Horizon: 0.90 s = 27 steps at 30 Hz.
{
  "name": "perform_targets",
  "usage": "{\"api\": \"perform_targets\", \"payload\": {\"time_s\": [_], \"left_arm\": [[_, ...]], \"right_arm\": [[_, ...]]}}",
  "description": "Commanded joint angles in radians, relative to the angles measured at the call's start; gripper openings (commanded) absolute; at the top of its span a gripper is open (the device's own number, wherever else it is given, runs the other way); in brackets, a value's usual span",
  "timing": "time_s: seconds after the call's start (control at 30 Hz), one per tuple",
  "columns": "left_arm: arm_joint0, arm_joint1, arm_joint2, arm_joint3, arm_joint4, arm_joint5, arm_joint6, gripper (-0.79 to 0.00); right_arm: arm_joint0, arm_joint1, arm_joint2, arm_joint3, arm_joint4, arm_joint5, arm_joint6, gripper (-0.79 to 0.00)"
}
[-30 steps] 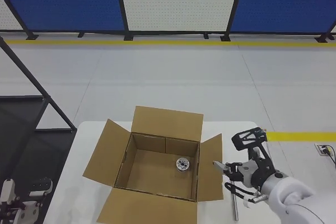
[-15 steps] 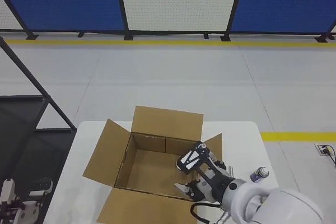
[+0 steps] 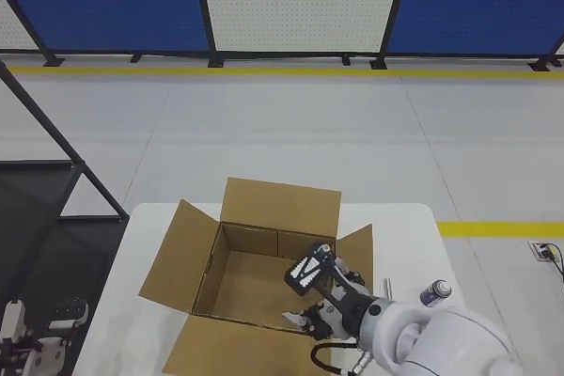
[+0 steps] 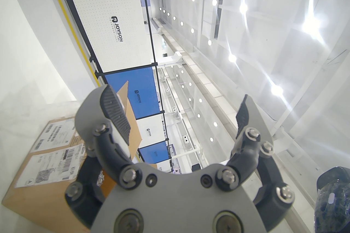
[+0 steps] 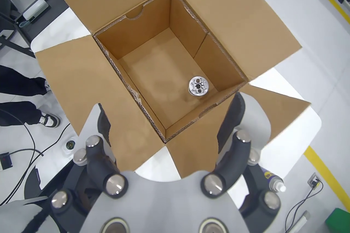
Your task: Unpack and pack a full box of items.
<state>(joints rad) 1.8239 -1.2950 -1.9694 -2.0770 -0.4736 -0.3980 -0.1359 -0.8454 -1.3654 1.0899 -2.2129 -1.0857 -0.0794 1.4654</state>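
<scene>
An open cardboard box [image 3: 263, 287] [image 5: 153, 34] stands on the white table [image 3: 136, 329], all four flaps spread out. On its floor, near one corner, lies a small round metal part [image 5: 198, 85] with holes in its face. My right gripper [image 3: 298, 296] [image 5: 168, 122] hangs open over the box's right half with nothing between its fingers, and in the top view it covers the metal part. My left gripper [image 4: 180, 114] is open too and points up toward the ceiling, beside a labelled side of the box [image 4: 49, 165].
A white-capped spray can [image 3: 436, 291] [image 5: 270, 180] stands on the table right of the box, with a thin metal rod [image 3: 387, 282] close by. A black rack [image 3: 38, 216] stands left of the table. A person's legs [image 5: 24, 97] are on the floor at the table's near side.
My right arm has swung left from the table's right side to above the box, its gripper still open. The spray can has come into sight behind it.
</scene>
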Motion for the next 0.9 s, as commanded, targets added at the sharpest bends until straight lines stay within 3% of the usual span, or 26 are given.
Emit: {"api": "perform_targets", "payload": {"time_s": [0.0, 0.4, 0.87], "left_arm": [[0.0, 0.0, 0.0, 0.0, 0.0, 0.0, 0.0, 0.0], [0.0, 0.0, 0.0, 0.0, 0.0, 0.0, 0.0, 0.0], [0.0, 0.0, 0.0, 0.0, 0.0, 0.0, 0.0, 0.0]], "right_arm": [[0.054, -0.006, -0.034, 0.071, 0.028, -0.009, 0.002, 0.0], [0.41, -0.072, -0.24, 0.595, 0.164, -0.005, 0.043, 0.0], [0.517, -0.093, -0.359, 0.873, 0.131, -0.095, 0.07, 0.0]]}}
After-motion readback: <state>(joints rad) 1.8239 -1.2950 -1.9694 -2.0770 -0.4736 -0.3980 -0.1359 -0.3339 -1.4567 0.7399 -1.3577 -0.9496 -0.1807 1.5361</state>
